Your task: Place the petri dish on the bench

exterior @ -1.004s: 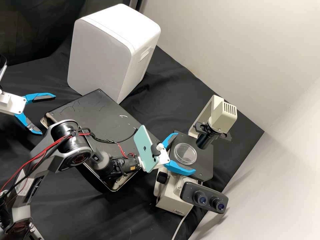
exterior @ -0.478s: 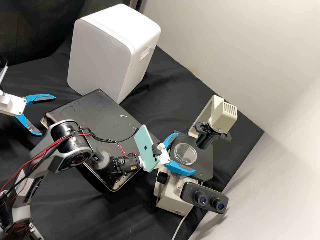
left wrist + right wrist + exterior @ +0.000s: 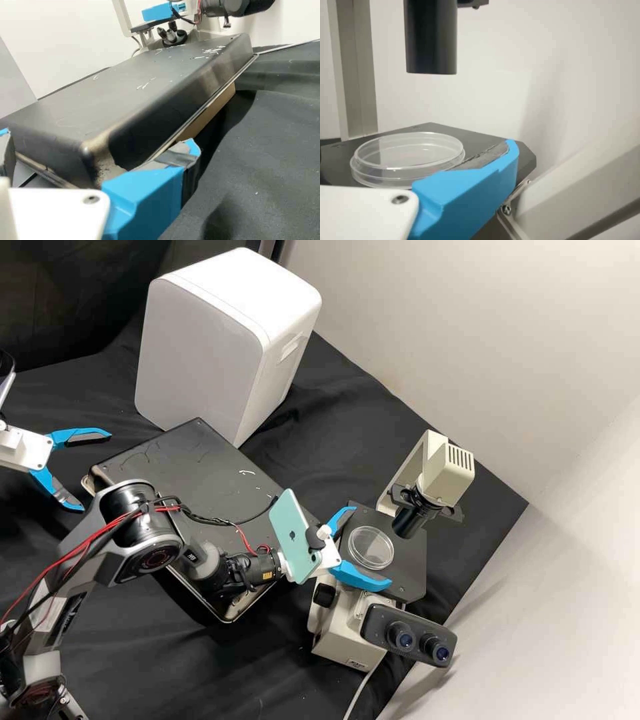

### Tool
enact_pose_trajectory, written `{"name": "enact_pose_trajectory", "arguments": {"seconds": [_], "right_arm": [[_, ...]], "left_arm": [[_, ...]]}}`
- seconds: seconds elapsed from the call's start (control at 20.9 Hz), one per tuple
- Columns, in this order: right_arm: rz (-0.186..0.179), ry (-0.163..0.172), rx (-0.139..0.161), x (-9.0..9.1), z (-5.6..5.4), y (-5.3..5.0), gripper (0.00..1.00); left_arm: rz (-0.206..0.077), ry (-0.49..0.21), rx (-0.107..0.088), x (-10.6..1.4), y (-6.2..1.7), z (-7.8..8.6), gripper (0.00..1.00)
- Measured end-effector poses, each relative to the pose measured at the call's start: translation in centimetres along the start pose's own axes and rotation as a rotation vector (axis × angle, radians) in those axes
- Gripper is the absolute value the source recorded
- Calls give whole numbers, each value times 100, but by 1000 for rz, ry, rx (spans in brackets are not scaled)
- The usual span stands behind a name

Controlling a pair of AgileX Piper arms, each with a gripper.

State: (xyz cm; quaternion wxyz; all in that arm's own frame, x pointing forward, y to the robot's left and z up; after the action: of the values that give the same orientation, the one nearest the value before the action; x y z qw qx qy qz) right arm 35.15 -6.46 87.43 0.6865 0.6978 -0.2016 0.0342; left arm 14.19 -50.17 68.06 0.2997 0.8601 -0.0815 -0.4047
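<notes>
A clear round petri dish [image 3: 371,547] [image 3: 407,157] lies flat on the black stage [image 3: 407,567] of a cream microscope at the bench's right. My right gripper [image 3: 368,547] is open at stage height. One blue finger passes on the dish's far side and the other on its near side, neither pressing on it. In the right wrist view one blue finger [image 3: 470,195] sits just beside the dish rim. My left gripper [image 3: 92,470] hangs open at the far left with nothing in it, beside a dark flat case [image 3: 140,100].
The microscope's condenser [image 3: 410,520] hangs over the stage just behind the dish, and its eyepieces [image 3: 413,640] stick out in front. A dark flat case [image 3: 200,473] and a tall white box [image 3: 227,340] stand to the left. Black cloth [image 3: 347,427] covers the bench.
Almost nothing: the right wrist has shifted very slightly at the stage. The dish lies where it was, and both grippers stay open.
</notes>
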Motion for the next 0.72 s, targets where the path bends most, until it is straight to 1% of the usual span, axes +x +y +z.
{"name": "enact_pose_trajectory", "arguments": {"seconds": [0.05,0.14,0.24,0.29,0.38,0.48,0.57,0.67,0.72], "right_arm": [[-15,2,0,-4,-3,32,100],[-42,10,9,-26,-1,87,100],[-64,33,8,-67,-26,123,100],[-68,40,8,-89,-37,139,100],[-63,42,18,-121,-58,173,100],[-61,35,38,-151,-61,208,100],[-60,37,41,-177,-69,233,100],[-57,38,57,-192,-82,252,100],[-56,40,57,-193,-88,257,100]], "left_arm": [[0,0,0,0,0,0,100],[-2,0,0,1,-3,0,100],[2,2,0,9,5,-3,100],[3,4,-1,11,7,-5,100],[5,4,-1,15,10,-5,100],[5,4,-1,17,12,-6,100],[5,4,-1,17,12,-6,100],[5,4,-1,17,12,-6,100],[5,4,-1,17,10,-6,100]]}}
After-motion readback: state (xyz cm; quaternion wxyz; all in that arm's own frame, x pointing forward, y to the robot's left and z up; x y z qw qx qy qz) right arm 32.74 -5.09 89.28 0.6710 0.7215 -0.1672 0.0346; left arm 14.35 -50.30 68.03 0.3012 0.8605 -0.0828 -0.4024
